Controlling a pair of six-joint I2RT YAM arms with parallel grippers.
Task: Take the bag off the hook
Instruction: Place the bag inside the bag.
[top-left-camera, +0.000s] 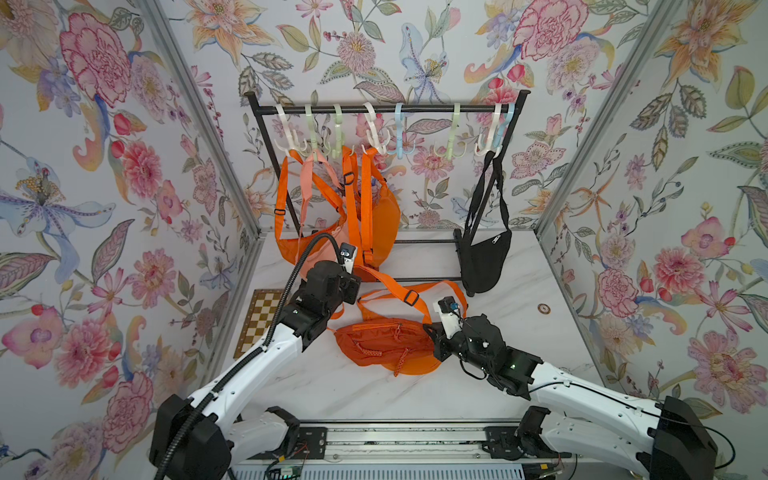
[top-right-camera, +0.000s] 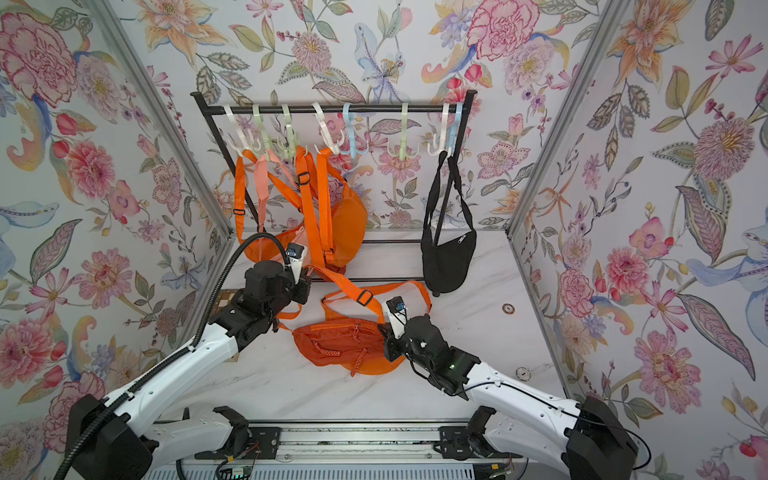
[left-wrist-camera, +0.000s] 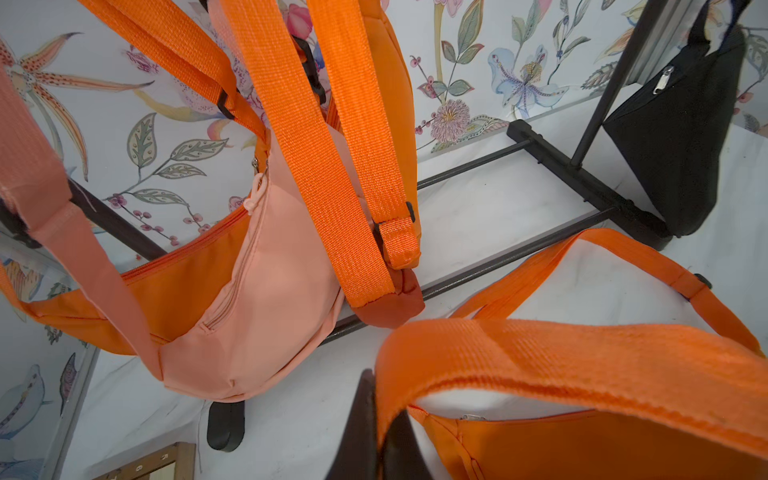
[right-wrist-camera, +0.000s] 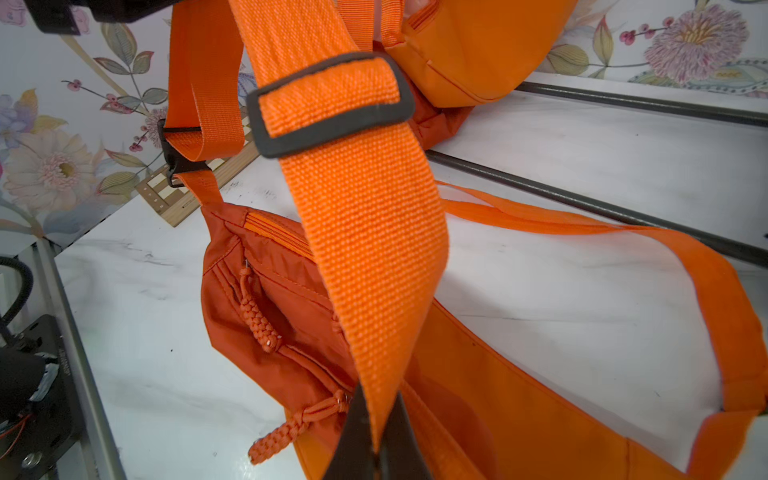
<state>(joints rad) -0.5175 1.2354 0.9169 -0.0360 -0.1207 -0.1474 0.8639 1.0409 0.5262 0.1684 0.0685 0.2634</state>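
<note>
A dark orange bag lies on the marble table in front of the rack, on top of a brighter orange bag. Its wide orange strap, with a grey buckle, runs slack between my two grippers, clear of every hook. My left gripper is shut on one end of that strap. My right gripper is shut on the other end, just above the bag's right side.
The black rack carries several pastel hooks. Two orange bags and a peach bag hang at its left, close behind my left gripper. A black bag hangs at the right. A checkerboard lies by the left wall.
</note>
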